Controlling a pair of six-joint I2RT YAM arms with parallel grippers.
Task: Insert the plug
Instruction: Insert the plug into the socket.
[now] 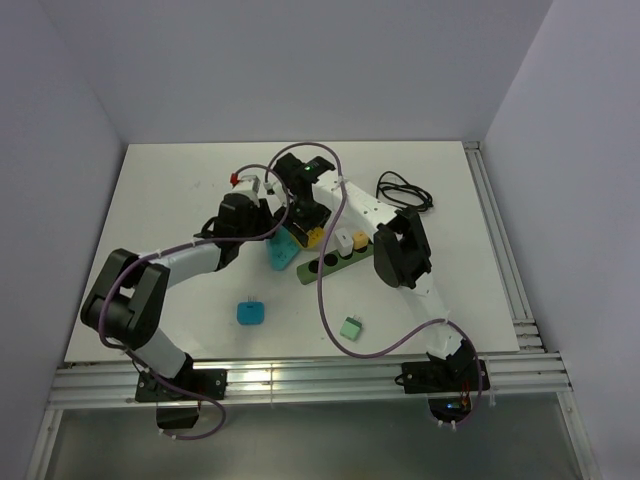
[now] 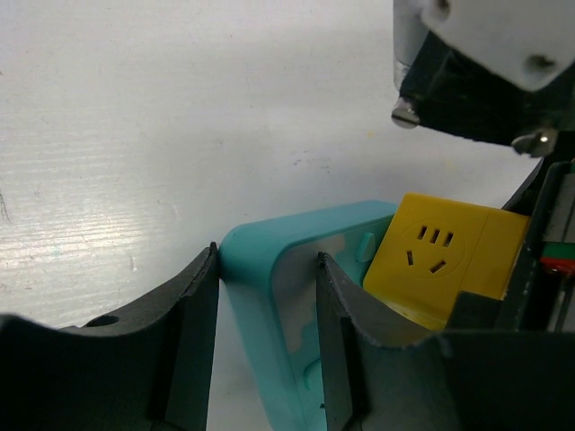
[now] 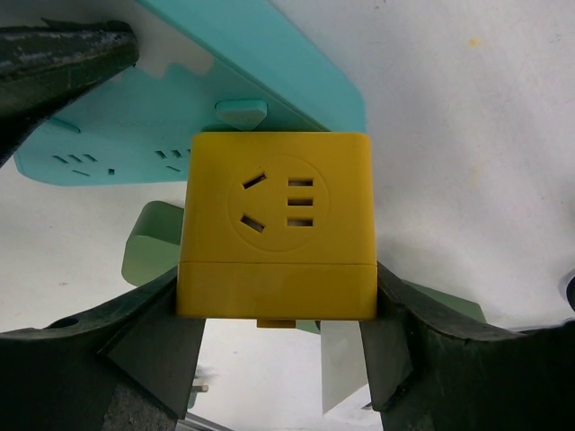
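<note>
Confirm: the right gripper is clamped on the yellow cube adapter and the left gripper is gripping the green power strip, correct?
Not quite. The left gripper is closed on the teal power strip, not a green one; the left wrist view shows its edge between the fingers. The right gripper is clamped on the yellow cube adapter, as you said.

Landmark: yellow plug cube (image 3: 276,224).
- Cube's underside and prongs are hidden in every view. Seated in the teal strip (image 3: 117,148) or held just off it: cannot tell.
- Top view: cube mostly covered by the right gripper (image 1: 311,228).
- Left wrist view: cube's right side sits behind dark gripper parts. The teal strip left of the cube is cut by the bottom edge.
- Right wrist view: green strip (image 3: 148,251) under the cube is largely covered. The teal strip above the cube runs off the top edge.
</note>
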